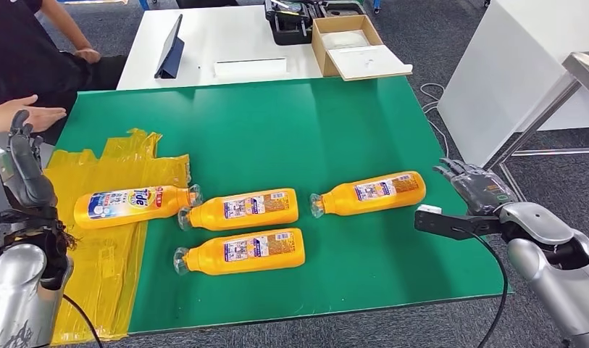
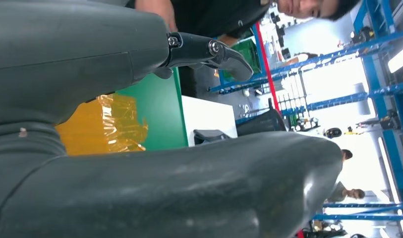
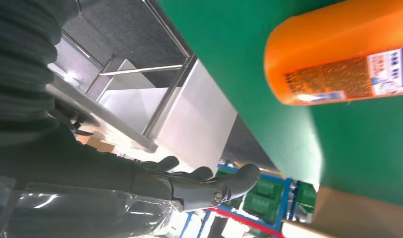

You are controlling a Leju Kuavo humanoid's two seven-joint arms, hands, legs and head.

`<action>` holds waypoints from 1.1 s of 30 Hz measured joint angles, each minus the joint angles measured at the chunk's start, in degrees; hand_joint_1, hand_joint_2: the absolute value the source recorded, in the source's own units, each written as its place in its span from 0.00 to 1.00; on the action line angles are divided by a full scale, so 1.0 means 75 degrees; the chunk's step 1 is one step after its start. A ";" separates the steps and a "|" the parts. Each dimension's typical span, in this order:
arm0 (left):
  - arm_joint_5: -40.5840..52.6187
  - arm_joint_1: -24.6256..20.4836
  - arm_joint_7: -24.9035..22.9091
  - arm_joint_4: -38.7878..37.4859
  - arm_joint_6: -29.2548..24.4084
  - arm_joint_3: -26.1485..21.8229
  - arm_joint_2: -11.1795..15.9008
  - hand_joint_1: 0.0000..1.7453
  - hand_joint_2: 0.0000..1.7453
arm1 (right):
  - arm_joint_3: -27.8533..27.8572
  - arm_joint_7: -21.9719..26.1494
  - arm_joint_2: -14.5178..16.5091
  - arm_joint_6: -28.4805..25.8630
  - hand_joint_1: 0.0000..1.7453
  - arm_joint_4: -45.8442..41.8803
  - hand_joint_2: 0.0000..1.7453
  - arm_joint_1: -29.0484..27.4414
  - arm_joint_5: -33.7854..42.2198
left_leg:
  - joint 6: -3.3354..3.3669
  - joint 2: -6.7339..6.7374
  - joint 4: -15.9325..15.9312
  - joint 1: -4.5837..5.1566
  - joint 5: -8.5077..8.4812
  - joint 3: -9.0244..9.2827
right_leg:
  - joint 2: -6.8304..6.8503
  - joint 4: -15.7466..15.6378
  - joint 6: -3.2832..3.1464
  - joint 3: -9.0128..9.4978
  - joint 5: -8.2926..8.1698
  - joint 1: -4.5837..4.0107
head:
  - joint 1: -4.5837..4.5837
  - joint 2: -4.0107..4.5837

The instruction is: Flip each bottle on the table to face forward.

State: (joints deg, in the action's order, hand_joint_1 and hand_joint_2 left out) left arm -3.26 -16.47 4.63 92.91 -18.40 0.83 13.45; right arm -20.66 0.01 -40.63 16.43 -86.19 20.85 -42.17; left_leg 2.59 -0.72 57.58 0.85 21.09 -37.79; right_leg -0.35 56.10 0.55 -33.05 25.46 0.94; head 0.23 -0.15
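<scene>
Left hand (image 2: 140, 124), fingers mostly in view

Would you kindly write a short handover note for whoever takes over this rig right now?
Left hand: raised off the table's left edge, holding nothing. Right hand: open, holding nothing, just off the right edge of the green table mat.
Four orange plastic bottles lie on their sides. The leftmost bottle, partly on the yellow plastic sheet, shows its blue front logo, so it looks done.
The upper middle bottle, lower middle bottle and right bottle show small-print back labels and remain to be flipped; the right bottle lies nearest the right hand.
A person's hand rests near the table's far left corner.
</scene>
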 joint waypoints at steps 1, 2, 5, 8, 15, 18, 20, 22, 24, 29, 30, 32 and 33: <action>-0.0009 0.0024 -0.0001 0.0036 -0.0004 -0.0010 0.0010 0.00 0.00 | -0.0065 0.0010 0.0000 0.0001 0.00 0.0070 1.00 0.0065 0.0007 | 0.0000 -0.0004 0.0000 0.0000 0.0000 -0.0001 | 0.0002 0.0000 0.0000 0.0000 0.0000 0.0000 | -0.0001 0.0000; -0.0012 0.0045 -0.0002 0.0070 -0.0005 -0.0018 0.0020 0.00 0.00 | -0.0130 0.0018 0.0000 0.0001 0.00 0.0139 1.00 0.0128 0.0015 | 0.0000 -0.0006 0.0000 0.0000 0.0000 -0.0002 | 0.0002 0.0000 0.0000 0.0000 0.0000 0.0000 | -0.0001 0.0000; -0.0051 0.0076 -0.0006 0.0127 -0.0005 -0.0037 0.0047 0.00 0.00 | -0.0317 0.0033 -0.0002 0.0020 0.00 0.0309 1.00 0.0298 0.0089 | 0.0000 -0.0006 0.0000 0.0001 0.0000 -0.0004 | 0.0001 0.0000 0.0000 0.0000 0.0000 -0.0001 | -0.0001 0.0000; -0.0344 0.0153 -0.0020 0.0195 0.0032 -0.0079 0.0117 0.00 0.00 | -0.0595 0.0065 0.0018 0.0082 0.00 0.0499 1.00 0.0538 0.0181 | 0.0000 -0.0001 -0.0001 0.0004 0.0000 -0.0006 | 0.0000 0.0001 0.0000 0.0000 0.0000 -0.0001 | -0.0001 0.0000; -0.0971 0.0496 0.0020 0.0460 0.0158 -0.0246 0.0361 0.00 0.00 | -0.1419 0.0079 0.0246 0.0094 0.00 0.1119 1.00 0.1076 0.0269 | 0.0000 -0.0006 -0.0001 0.0003 -0.0001 -0.0002 | 0.0005 0.0000 0.0000 0.0000 0.0000 -0.0001 | -0.0002 0.0000; -0.1054 0.0550 0.0024 0.0529 0.0166 -0.0307 0.0427 0.00 0.00 | -0.1643 0.0079 0.0345 0.0090 0.00 0.1310 1.00 0.1179 0.0269 | 0.0000 -0.0009 -0.0001 0.0003 -0.0001 -0.0003 | 0.0006 0.0001 0.0000 0.0000 0.0000 -0.0001 | -0.0001 0.0000; -0.1066 0.0565 0.0032 0.0551 0.0164 -0.0329 0.0450 0.00 0.00 | -0.1744 0.0079 0.0392 0.0088 0.00 0.1407 1.00 0.1239 0.0272 | 0.0000 -0.0008 -0.0002 0.0003 -0.0001 -0.0003 | 0.0006 0.0001 0.0000 0.0000 0.0000 -0.0001 | -0.0001 0.0000; -0.1096 0.0568 0.0062 0.0558 0.0149 -0.0331 0.0476 0.00 0.00 | -0.1857 0.0085 0.0431 0.0077 0.00 0.1530 1.00 0.1323 0.0310 | 0.0000 -0.0008 -0.0002 0.0003 -0.0001 -0.0003 | 0.0006 0.0001 0.0000 -0.0001 0.0000 -0.0001 | -0.0001 0.0000; -0.1126 0.0568 0.0100 0.0562 0.0126 -0.0327 0.0502 0.00 0.00 | -0.1985 0.0096 0.0479 0.0058 0.00 0.1692 1.00 0.1413 0.0359 | 0.0000 -0.0008 -0.0002 0.0003 -0.0001 -0.0003 | 0.0006 0.0000 0.0000 0.0000 0.0000 0.0000 | -0.0001 0.0000; -0.1134 0.0547 0.0126 0.0563 0.0108 -0.0302 0.0515 0.00 0.00 | -0.2277 0.0103 0.0686 -0.0003 0.00 0.2210 1.00 0.1644 0.0387 | 0.0000 -0.0007 -0.0001 0.0004 -0.0001 -0.0002 | 0.0005 0.0000 0.0000 -0.0001 0.0000 0.0000 | -0.0001 0.0000; -0.1134 0.0534 0.0128 0.0563 0.0108 -0.0292 0.0515 0.00 0.00 | -0.2333 0.0103 0.0737 -0.0043 0.00 0.2331 1.00 0.1691 0.0389 | 0.0000 -0.0007 -0.0001 0.0003 -0.0001 -0.0002 | 0.0005 0.0000 0.0000 -0.0001 0.0000 0.0000 | -0.0001 0.0000; -0.1137 0.0504 0.0128 0.0563 0.0103 -0.0269 0.0515 0.00 0.00 | -0.2437 0.0103 0.0828 -0.0160 0.00 0.2558 1.00 0.1765 0.0400 | 0.0000 -0.0008 -0.0001 0.0003 -0.0002 -0.0002 | 0.0006 0.0000 0.0000 -0.0001 0.0000 0.0000 | -0.0002 0.0000; -0.1139 0.0493 0.0128 0.0563 0.0098 -0.0256 0.0515 0.00 0.00 | -0.2480 0.0102 0.0864 -0.0216 0.00 0.2650 1.00 0.1792 0.0405 | 0.0000 -0.0009 -0.0001 0.0003 -0.0002 -0.0002 | 0.0006 0.0000 0.0000 0.0000 0.0000 0.0000 | -0.0003 0.0000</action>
State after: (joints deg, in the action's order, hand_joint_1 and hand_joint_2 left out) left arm -11.80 -12.77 5.60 97.13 -17.67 -1.09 17.31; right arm -39.26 0.78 -34.15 14.81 -66.32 34.29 -39.13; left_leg 2.60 -0.79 57.57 0.88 21.07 -37.81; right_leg -0.30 56.11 0.55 -33.05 25.46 0.93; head 0.21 -0.15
